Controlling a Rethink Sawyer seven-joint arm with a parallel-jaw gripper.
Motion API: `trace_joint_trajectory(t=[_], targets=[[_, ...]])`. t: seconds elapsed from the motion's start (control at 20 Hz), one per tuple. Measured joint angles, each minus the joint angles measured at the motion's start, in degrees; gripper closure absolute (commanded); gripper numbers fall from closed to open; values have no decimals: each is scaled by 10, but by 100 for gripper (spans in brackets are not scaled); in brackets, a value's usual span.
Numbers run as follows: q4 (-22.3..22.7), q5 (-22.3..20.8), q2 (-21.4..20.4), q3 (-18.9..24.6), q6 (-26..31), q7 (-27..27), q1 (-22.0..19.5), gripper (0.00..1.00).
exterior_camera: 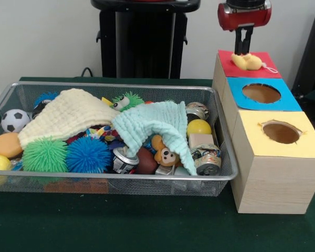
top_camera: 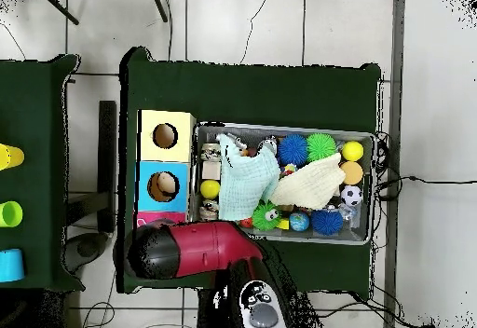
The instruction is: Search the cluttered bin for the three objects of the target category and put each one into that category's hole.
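The silver wire-mesh bin (exterior_camera: 121,84) holds a heap of toys; it also shows in the overhead view (top_camera: 279,128). A brown monkey with a tan face (exterior_camera: 165,154) lies in it near the front, half under a mint cloth (exterior_camera: 157,126). The yellow duck (exterior_camera: 248,62) rests on the red top panel (exterior_camera: 228,67) of the wooden box and covers its hole. My gripper (exterior_camera: 244,51) hangs straight above it, shut on the duck's top. In the overhead view my arm (top_camera: 200,247) hides the gripper and most of the red panel (top_camera: 155,218). No third plush animal shows.
The blue-topped hole (exterior_camera: 261,93) and the yellow-topped hole (exterior_camera: 281,132) stand nearer the camera in the same row of boxes. The bin also holds a cream cloth (exterior_camera: 68,113), green (exterior_camera: 44,155) and blue (exterior_camera: 88,154) spiky balls, drink cans (exterior_camera: 207,161) and a small football (exterior_camera: 14,120).
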Motion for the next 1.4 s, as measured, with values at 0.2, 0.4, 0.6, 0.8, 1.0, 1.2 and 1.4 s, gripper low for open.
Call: trace_joint_trajectory(t=[0.2, 0.4, 0.6, 0.8, 1.0, 1.2, 1.4], targets=[[-4, -8, 35, -6, -34, 0, 19, 100], [-4, -8, 45, -10, -38, 0, 26, 100], [-8, -8, 47, -16, -38, 0, 28, 100], [-11, -8, 47, -21, -38, 0, 28, 100], [-13, -8, 45, -25, -37, 0, 28, 100], [-13, -8, 32, -27, -22, 0, 28, 100], [-13, -8, 15, -27, 0, 0, 28, 100]])
